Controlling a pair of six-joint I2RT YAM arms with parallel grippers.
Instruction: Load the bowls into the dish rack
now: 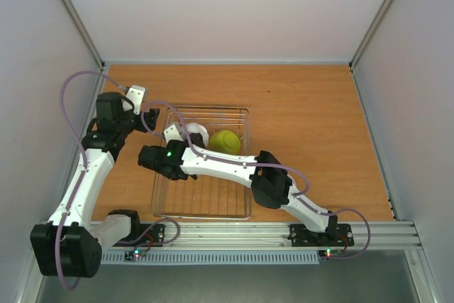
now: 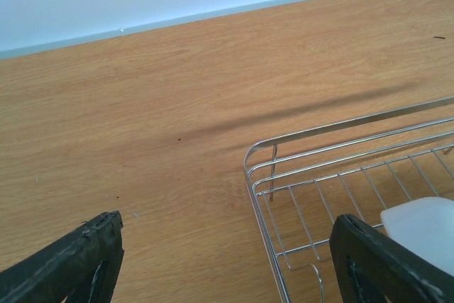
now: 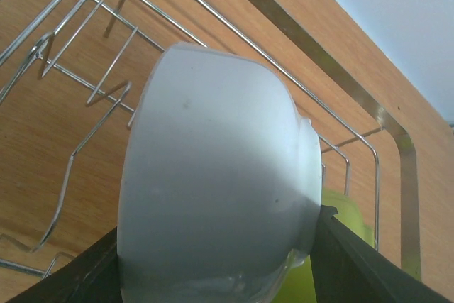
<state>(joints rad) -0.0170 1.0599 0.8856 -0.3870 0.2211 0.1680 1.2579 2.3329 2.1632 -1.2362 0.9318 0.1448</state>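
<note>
The silver wire dish rack (image 1: 245, 115) sits left of the table's middle, near the front edge. A yellow-green bowl (image 1: 225, 141) stands on edge inside it near the far side. Just to its left, my right gripper (image 1: 184, 137) is shut on a white bowl (image 1: 196, 131), held on edge over the rack's far left part. In the right wrist view the white bowl (image 3: 213, 175) fills the space between the fingers of the right gripper (image 3: 213, 253), with the yellow-green bowl (image 3: 347, 214) behind it and the rack's wires (image 3: 248, 40) around it. My left gripper (image 1: 149, 120) hangs open, holding nothing, beside the rack's far left corner (image 2: 259, 150).
Pale walls enclose the wooden table (image 1: 312, 118) on the left, back and right. An aluminium rail (image 1: 234, 230) runs along the near edge with both arm bases. The right arm reaches across the rack's near half.
</note>
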